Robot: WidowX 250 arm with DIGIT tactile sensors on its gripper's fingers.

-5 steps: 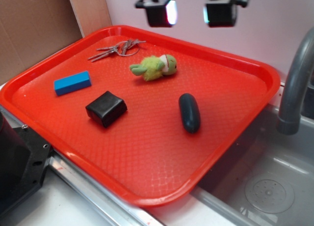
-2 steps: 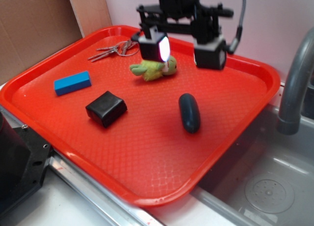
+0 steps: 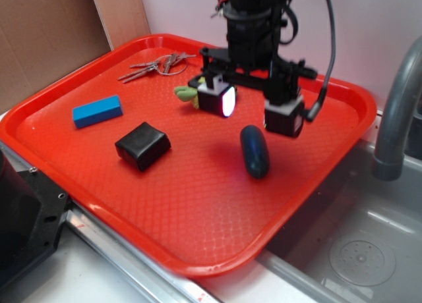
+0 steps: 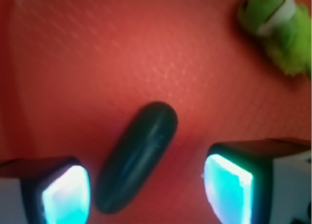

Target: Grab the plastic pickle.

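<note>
The plastic pickle (image 3: 254, 151) is a smooth dark teal-green capsule lying on the red tray (image 3: 198, 204), right of centre. My gripper (image 3: 254, 109) hangs open just above and behind it, one finger on each side. In the wrist view the pickle (image 4: 137, 157) lies slanted between the two lit fingertips, nearer the left one; the gripper (image 4: 146, 192) is open and holds nothing.
A fuzzy yellow-green plush toy (image 3: 186, 94) lies behind the gripper, also in the wrist view (image 4: 278, 24). A black block (image 3: 142, 145), a blue block (image 3: 97, 110) and keys (image 3: 157, 66) lie on the tray's left half. A sink and grey faucet (image 3: 395, 112) stand at right.
The gripper has come down from above the tray's far edge and forward, and now hangs low over the pickle, hiding most of the plush toy. The objects have not moved.
</note>
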